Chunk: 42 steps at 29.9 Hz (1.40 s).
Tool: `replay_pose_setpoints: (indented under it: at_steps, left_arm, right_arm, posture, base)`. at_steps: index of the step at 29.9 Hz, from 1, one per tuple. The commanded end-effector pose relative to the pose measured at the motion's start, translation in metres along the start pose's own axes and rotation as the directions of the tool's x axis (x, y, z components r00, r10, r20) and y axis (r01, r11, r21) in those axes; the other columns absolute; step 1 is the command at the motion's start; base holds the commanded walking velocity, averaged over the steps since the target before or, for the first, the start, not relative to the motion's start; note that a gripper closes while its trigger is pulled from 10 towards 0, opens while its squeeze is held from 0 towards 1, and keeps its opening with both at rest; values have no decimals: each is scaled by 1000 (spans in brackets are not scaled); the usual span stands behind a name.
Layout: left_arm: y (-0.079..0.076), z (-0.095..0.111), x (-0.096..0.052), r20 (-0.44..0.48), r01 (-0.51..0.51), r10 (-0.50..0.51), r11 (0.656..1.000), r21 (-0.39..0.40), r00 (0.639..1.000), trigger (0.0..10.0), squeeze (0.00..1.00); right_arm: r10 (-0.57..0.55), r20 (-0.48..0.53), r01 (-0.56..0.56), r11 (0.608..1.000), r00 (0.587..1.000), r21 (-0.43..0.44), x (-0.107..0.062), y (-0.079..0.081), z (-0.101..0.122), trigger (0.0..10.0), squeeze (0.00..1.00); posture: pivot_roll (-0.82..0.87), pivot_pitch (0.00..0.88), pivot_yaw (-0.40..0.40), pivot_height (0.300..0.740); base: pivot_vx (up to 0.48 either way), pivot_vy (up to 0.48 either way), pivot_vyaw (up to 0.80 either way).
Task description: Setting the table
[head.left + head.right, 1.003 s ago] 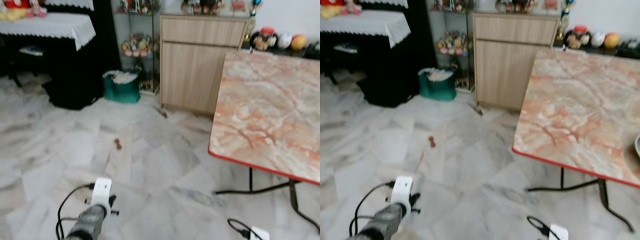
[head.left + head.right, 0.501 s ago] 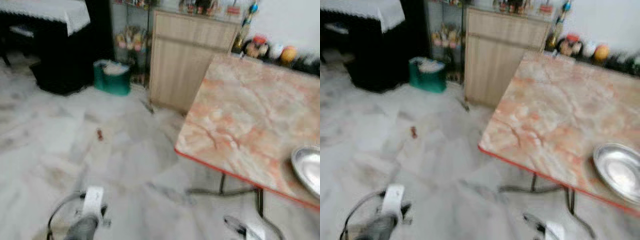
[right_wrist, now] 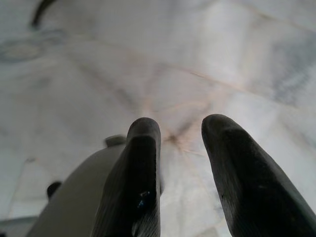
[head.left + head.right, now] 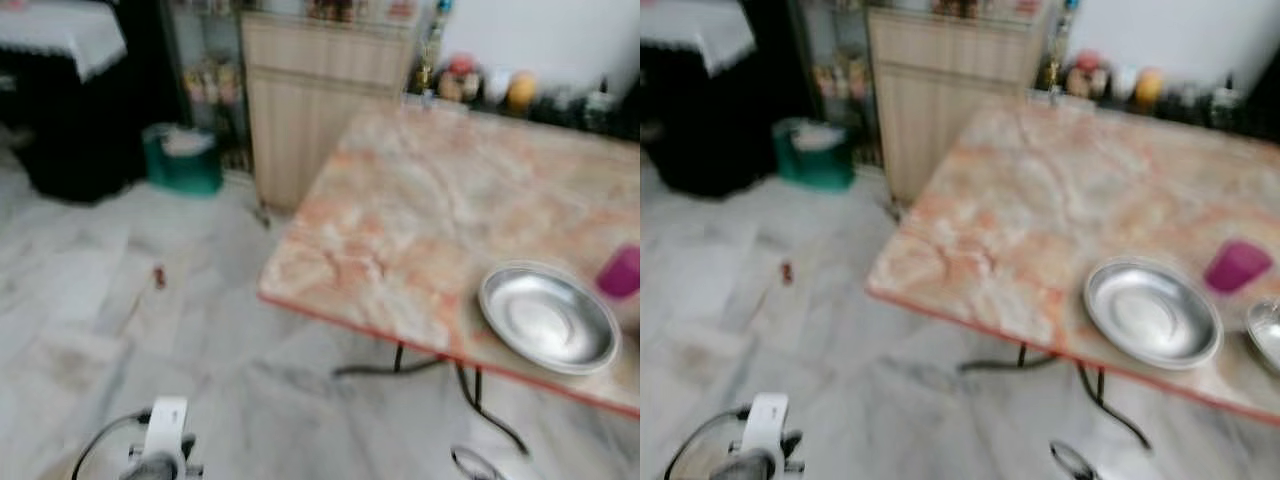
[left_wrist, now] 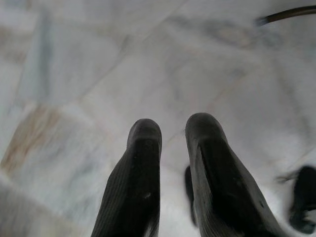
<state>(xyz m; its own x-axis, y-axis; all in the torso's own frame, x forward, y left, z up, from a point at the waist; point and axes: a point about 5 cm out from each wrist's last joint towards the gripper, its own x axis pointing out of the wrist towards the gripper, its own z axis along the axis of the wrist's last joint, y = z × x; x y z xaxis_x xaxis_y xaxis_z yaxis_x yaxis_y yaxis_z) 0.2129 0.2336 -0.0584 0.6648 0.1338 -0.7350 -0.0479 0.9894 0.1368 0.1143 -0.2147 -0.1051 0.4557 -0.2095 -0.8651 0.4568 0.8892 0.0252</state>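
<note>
A marble-patterned table with a red edge stands ahead to my right. On its near right part lies a round silver dish. A purple cup stands just beyond the dish, and the rim of a second silver dish shows at the far right. My left arm hangs low over the floor. The left gripper is open a little and empty above the marble floor tiles. The right gripper also hangs open and empty over the floor.
A wooden cabinet stands against the wall beyond the table's far left corner. A green bin and dark furniture under a white cloth are to the left. Small ornaments line the wall. Black table legs reach the floor.
The camera has swung to the right, so the table now sits further left in the picture and the silver dish and purple cup have come into view. Both arms still hang low.
</note>
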Motion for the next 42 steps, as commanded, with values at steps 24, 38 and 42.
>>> replay_pose_setpoints:
  at_steps: [24, 38, 42]
  left_arm:
    - [14, 3, -1, 12, -14, 14, 1000, 23, 1000, 10000, 0]
    - [3, 10, -2, 110, 56, -70, 990, 131, 991, 10000, 0]
    - [11, 8, -7, 183, 36, -57, 992, 117, 981, 10000, 0]
  right_arm:
    - [-12, -40, 13, 1000, 999, 11, -7, -5, -27, 10000, 0]
    - [-51, -35, 52, 999, 998, 16, -8, -13, -27, 10000, 0]
    - [-67, -45, 68, 998, 997, 20, -9, -17, -28, 10000, 0]
  posture:
    - [107, 0, -13, 728]
    - [100, 0, -5, 728]
    - [150, 0, -46, 728]
  base:
    - [0, -177, -53]
    - [0, 0, 0]
    - [0, 0, 0]
